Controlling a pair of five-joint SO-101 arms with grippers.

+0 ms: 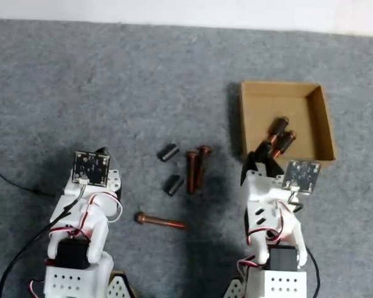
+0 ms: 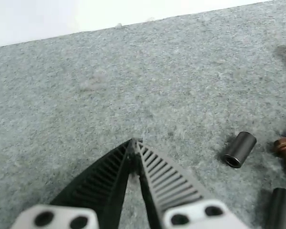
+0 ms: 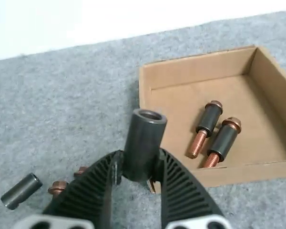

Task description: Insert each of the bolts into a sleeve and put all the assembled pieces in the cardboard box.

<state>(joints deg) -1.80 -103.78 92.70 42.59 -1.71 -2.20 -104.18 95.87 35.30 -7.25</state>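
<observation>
— Beside the cardboard box [image 3: 195, 62], what is my right gripper [image 3: 139, 160] holding?
— It is clamped around a dark sleeve [image 3: 145, 138], held upright. The sleeve is a smooth, hollow tube that looks like metal: probably rigid, dense for its size and slippery. Grip it mid-barrel and leave the bore open.
— And the bolts?
— On the grey carpet [image 1: 81, 81], a pair of coppery bolts [image 1: 191, 171] lies side by side, and a lone bolt [image 1: 160, 220] lies nearer the arms. Take a bolt by its shank. Two loose sleeves [image 1: 168, 152] lie close by. Two assembled pieces [image 3: 207, 121] rest inside the box. Your left gripper [image 2: 135, 143] is pressed together and empty.
</observation>
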